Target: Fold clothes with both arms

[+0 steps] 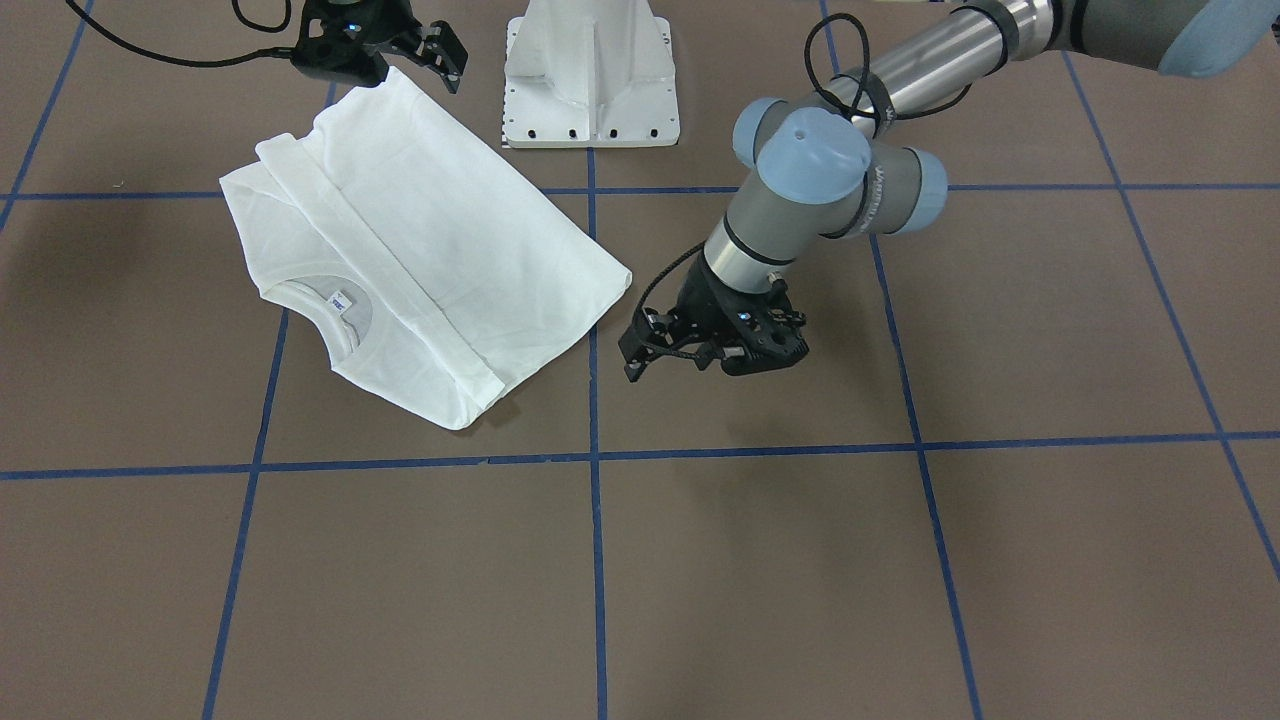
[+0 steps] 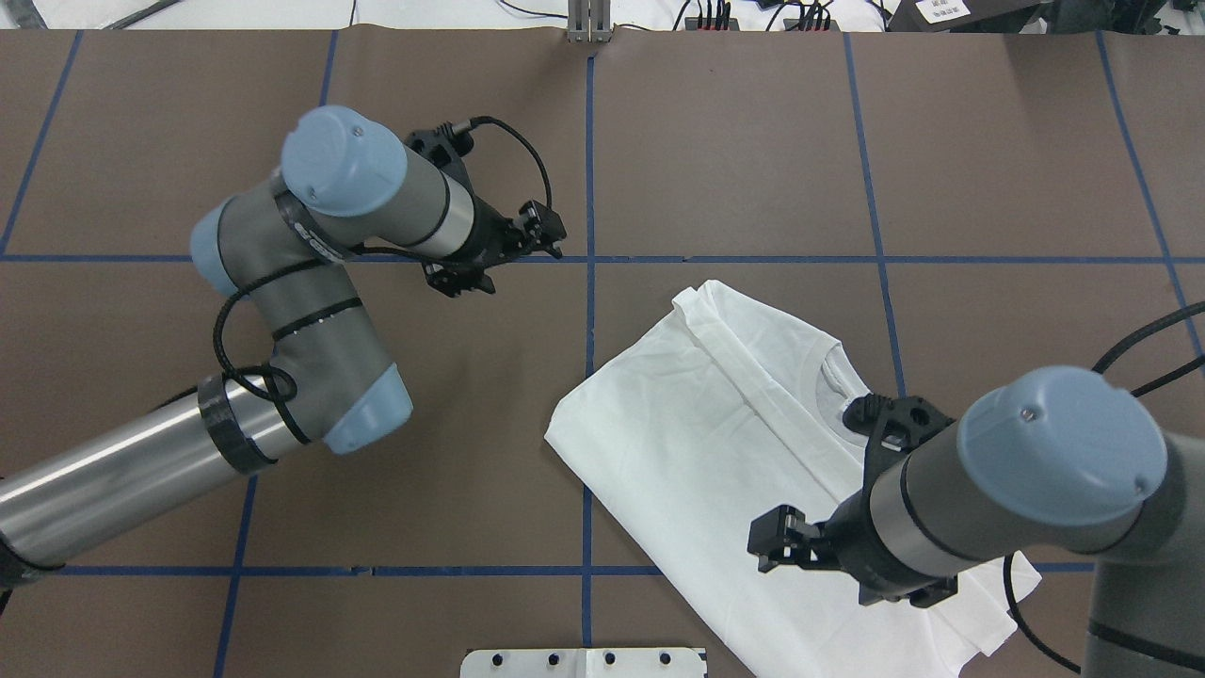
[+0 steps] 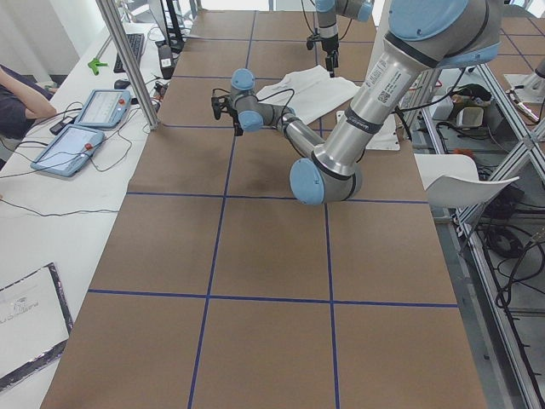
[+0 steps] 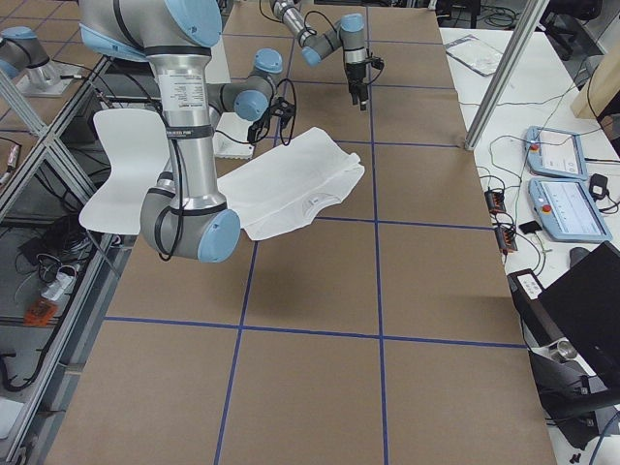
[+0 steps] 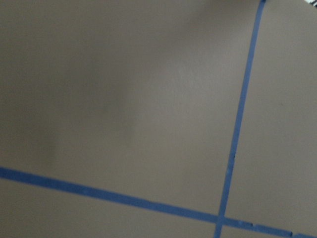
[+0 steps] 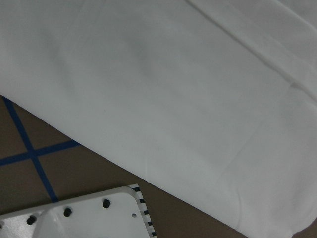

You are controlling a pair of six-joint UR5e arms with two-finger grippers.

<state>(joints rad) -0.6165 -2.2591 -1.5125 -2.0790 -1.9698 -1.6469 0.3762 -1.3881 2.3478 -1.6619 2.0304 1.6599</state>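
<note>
With the half-folded shirt (image 1: 420,240) lying on the table's right half and both grippers' fingers apart and empty, I'd bring the left gripper (image 1: 705,350) off bare table to its near corner while the right gripper (image 1: 390,62) drops level, so both pinch evenly.

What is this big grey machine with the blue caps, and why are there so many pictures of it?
It is a robot: a left arm and a right arm, each ending in a black pincer called a gripper. Six cameras snapped the same moment: one faces the robot, one looks over its shoulders, two stand at the table's ends, one rides on each wrist. On the brown table lies a white T-shirt, partly folded, collar showing. The left gripper hangs over bare table beside it. The right gripper hangs over the shirt's edge near the white base. Both are open, holding nothing.
</note>
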